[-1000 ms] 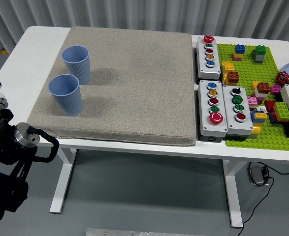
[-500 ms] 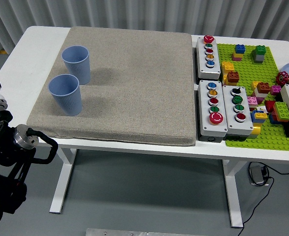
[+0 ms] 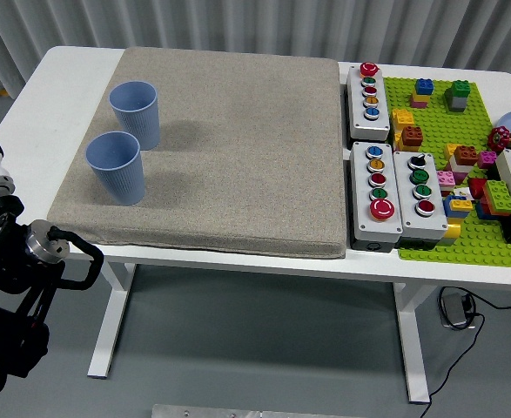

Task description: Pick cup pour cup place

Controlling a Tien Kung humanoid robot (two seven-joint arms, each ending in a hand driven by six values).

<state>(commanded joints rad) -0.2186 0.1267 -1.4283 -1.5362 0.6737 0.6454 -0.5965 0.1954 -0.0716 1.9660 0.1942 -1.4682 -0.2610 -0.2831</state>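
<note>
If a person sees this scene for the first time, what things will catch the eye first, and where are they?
Two blue cups stand upright on the left part of the beige mat: the far cup and the near cup, close together. To the right of the mat are grey button boxes with coloured buttons, and beyond them a bright green baseplate carries scattered coloured bricks. The robot's left arm hangs low at the left edge, below the table.

white table (image 3: 59, 96) | beige mat (image 3: 238, 148) | button boxes (image 3: 376, 192) | green baseplate (image 3: 464, 235), possibly overhanging
</note>
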